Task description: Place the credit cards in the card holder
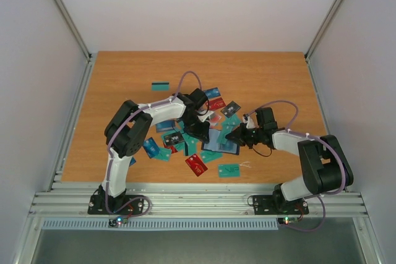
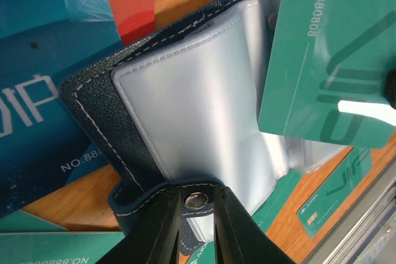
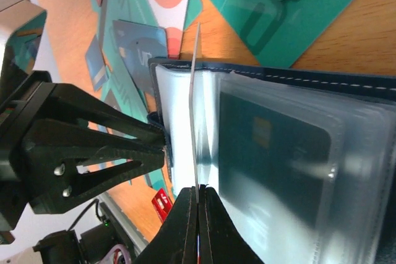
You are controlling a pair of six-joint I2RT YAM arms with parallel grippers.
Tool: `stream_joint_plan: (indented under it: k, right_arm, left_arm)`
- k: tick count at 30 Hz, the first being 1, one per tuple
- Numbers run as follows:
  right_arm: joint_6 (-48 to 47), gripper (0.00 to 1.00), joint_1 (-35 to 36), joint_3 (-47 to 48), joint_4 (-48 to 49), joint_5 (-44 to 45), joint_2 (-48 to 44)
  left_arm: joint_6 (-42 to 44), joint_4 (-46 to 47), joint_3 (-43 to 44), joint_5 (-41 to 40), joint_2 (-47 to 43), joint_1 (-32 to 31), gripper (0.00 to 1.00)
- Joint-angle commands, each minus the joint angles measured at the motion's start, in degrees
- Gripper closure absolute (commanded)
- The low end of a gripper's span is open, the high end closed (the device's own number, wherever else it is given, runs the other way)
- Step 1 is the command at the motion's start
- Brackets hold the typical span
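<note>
Left wrist view: left gripper (image 2: 197, 214) clamps the clasp tab (image 2: 198, 200) at 6 o'clock of the open card holder (image 2: 99, 112). Right gripper (image 3: 198, 207) pinches a teal card (image 3: 194, 103) edge-on over the clear sleeves (image 3: 278, 153). The card likely handles thin, stiff and slick, so grip a short edge. The sleeves look floppy.

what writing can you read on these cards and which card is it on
"VIP", partly cut, and "NO.88", cut off: blue card.
"8088888", running on, sideways: held teal card.
"VIP" outline: lower teal card; its small print unreadable.
Top view: "VIP" on red, black and teal cards; the rest too small.
</note>
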Motion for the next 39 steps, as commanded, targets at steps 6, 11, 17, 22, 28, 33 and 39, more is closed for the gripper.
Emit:
stream_joint_plan:
  k: [6,11,17,22,28,33,39]
  right_arm:
    - [2.9,0.99,0.5,-3.2,7.2,-5.5,-3.2]
    - [3.3,0.99,0.5,-3.6,7.9,-5.3,-3.4]
    - [3.1,0.99,0.5,-3.4,9.4,-6.0,-0.3]
    - [2.1,0.99,0.6,-3.2,10.3,-6.5,2.8]
    - [1.6,0.99,2.0,-1.7,10.8,-7.5,6.2]
    - [1.6,0.99,3.6,-0.9,10.9,-7.3,8.0]
    - [-0.1,0.99,3.6,0.9,8.1,-7.0,9.4]
  left_arm:
    - [1.8,-2.0,0.8,-1.3,3.9,-0.4,0.83]
    - [2.1,-2.4,1.2,-1.4,4.1,-0.4,0.83]
    - [2.6,-2.8,1.5,-1.5,4.2,-0.4,0.83]
    - [2.8,-3.1,1.6,-1.8,4.0,-0.4,0.83]
    - [2.5,-3.9,2.4,-0.9,3.0,-0.4,0.83]
    - [1.4,-6.0,5.4,0.2,1.1,-0.3,0.82]
    - [0.6,-9.9,6.1,-3.1,-1.6,1.2,0.75]
